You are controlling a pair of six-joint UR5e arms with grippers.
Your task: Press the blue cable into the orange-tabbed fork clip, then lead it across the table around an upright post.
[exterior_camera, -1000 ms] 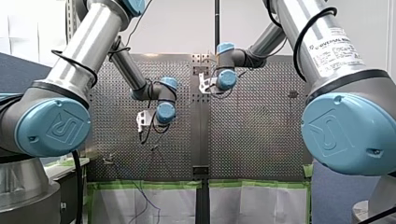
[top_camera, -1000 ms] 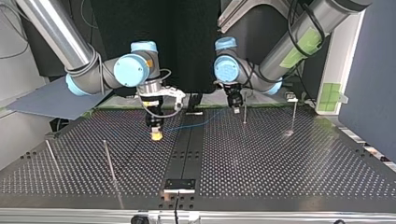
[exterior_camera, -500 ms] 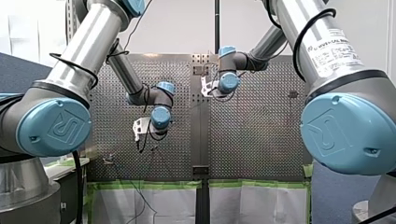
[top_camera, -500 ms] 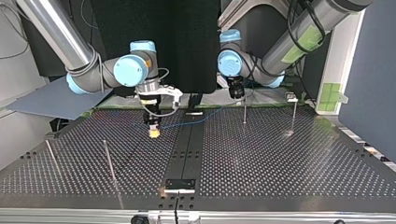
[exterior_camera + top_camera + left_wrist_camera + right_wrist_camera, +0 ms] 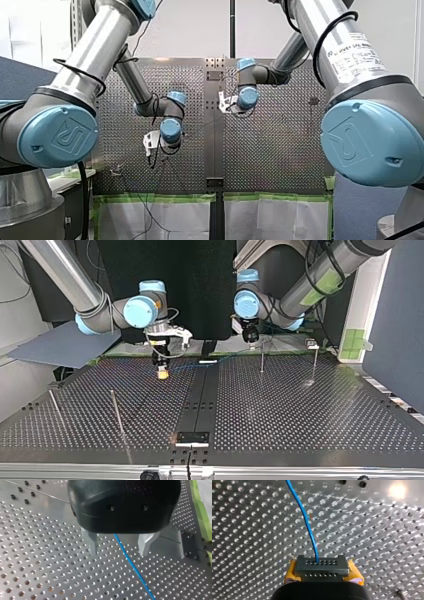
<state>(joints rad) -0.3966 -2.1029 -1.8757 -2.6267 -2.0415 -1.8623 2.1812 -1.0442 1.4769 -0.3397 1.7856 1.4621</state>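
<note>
The blue cable (image 5: pixel 305 520) is thin, light and limp. It holds no shape of its own, will sag wherever it is unsupported, and its smooth sheath could slide through a loose pinch. My right end effector (image 5: pixel 322 566) has its yellow pads (image 5: pixel 290 573) closed on the cable, which leaves them and runs forward in a shallow curve above the perforated surface (image 5: pixel 249 542). In the top view the line spans the middle of the surface between the two end effectors.

My left end effector (image 5: pixel 118 547) is spread open, its two metal fingers (image 5: pixel 91 542) standing either side of the cable without touching it, so only one arm holds it. A slim upright post (image 5: pixel 262 360) stands just beside my left end effector.

I cannot pick out the orange-tabbed fork clip for certain; a small fitting (image 5: pixel 311 344) by the farther post (image 5: pixel 315 362) may be it. For seating, a hold close to the clip on both sides seems best. That keeps the span short and lightly taut so it presses in straight. Too hard a pull risks dragging it through the pads.
</note>
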